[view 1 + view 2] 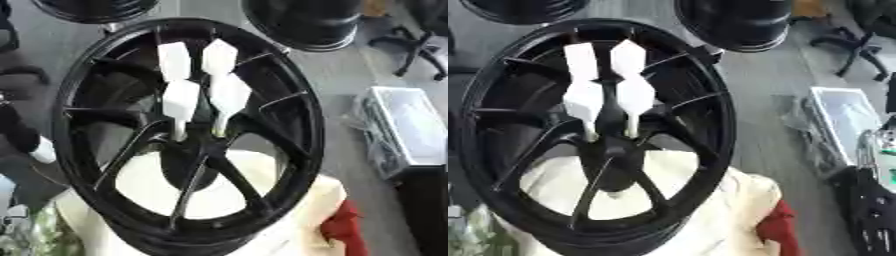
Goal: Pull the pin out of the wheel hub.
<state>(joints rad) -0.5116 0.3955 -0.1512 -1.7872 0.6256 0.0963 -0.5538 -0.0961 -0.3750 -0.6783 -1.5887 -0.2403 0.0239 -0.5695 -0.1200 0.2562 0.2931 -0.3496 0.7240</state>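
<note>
A large black wheel (188,135) fills the middle of both views, tilted with its spokes running in to a dark hub (194,155) just below its centre. The wheel rests on a cream cloth (289,220), which shows through the gaps between the lower spokes and spreads out below and to the right of the rim; a red cloth (343,227) lies against the cream one at the wheel's lower right. Four white pins (203,85) stand up from the hub area, two nearer ones with thin stems reaching down to just above the hub and two more behind them, higher up towards the far rim; each has a chunky, block-like white head. Whether their stems are seated in the hub cannot be told. No hand touches the pins or the wheel. Neither hand can be made out: a dark shape at the wheel's left edge in the left eye view and a dark and silver shape at the far right in the right eye view are too unclear to name. Beyond the wheel stand two more black wheels (306,22). To the wheel's right, on the grey floor, lies a white tray (411,127).
</note>
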